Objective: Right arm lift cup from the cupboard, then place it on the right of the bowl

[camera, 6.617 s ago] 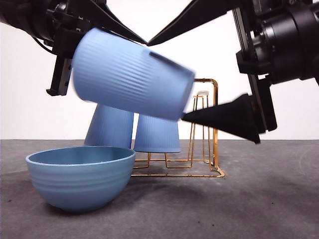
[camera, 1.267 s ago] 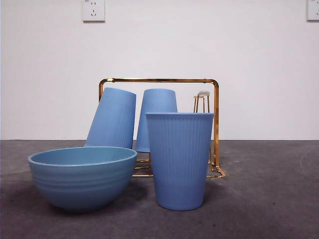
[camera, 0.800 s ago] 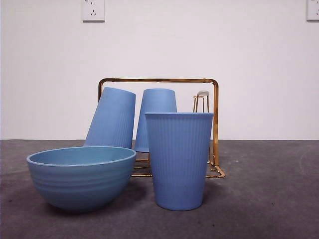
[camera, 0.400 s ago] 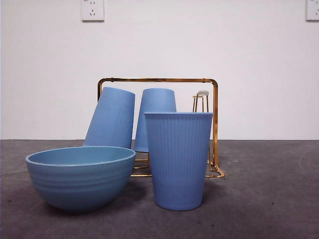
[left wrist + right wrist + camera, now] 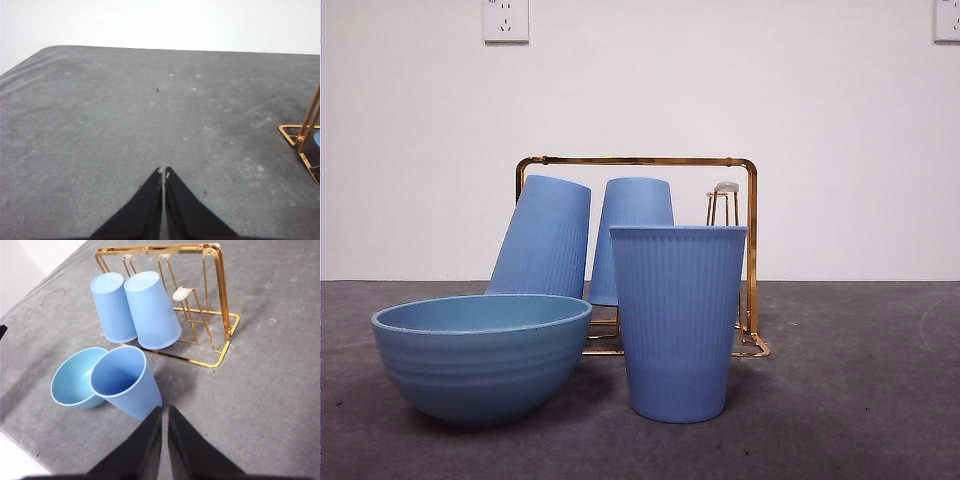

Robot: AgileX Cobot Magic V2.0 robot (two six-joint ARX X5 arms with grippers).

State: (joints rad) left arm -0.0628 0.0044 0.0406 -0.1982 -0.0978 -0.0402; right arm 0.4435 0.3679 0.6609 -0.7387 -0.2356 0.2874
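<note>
Gray table (image 5: 860,400), white wall (image 5: 640,90), two sockets (image 5: 506,20).

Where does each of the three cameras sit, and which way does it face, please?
Front: table height, level at bowl, upright cup, rack; no arm shows.
Left wrist: on the left arm, over table; own shut fingers, rack corner.
Right wrist: above, looking down; shut fingers.
Front and right wrist share cup, bowl, rack.

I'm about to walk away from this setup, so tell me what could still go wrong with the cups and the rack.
The tall ribbed blue cup stands upright very close beside the wide light-blue bowl; a bump to either could knock it over. Two more blue cups lean upside down on pegs of the gold wire rack; jolting the rack might slide them off. Both arms are clear: right gripper, left gripper.
</note>
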